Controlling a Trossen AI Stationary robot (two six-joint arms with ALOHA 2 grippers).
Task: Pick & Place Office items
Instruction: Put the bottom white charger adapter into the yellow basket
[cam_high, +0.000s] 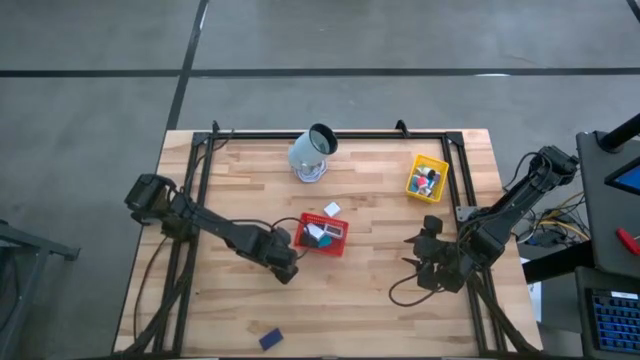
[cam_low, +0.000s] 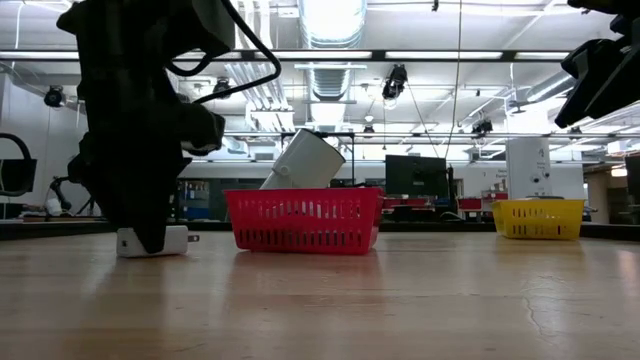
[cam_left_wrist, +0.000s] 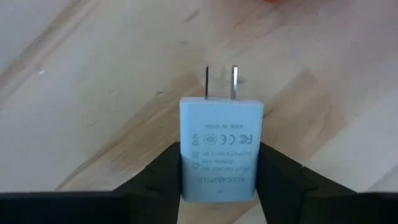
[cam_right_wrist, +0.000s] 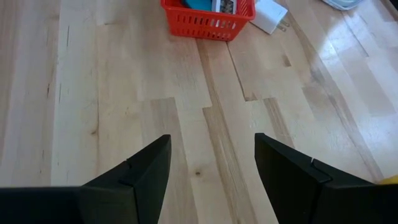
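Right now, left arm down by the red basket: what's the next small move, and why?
Probably lift straight up. The left gripper is closed on the sides of a white charger lying flat on the table, prongs pointing away, just beside the red basket. Raising it should clear the basket's wall before carrying it over. The right gripper waits open.

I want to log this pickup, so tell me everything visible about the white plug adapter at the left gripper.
The white plug adapter is a small, smooth, plastic-looking block with rounded edges, two flat metal prongs at one end and grey printed markings on its broad face. It lies flat on the wooden table, just beside the red mesh tray. The left gripper is shut on it, one dark finger against each side, prongs pointing away.
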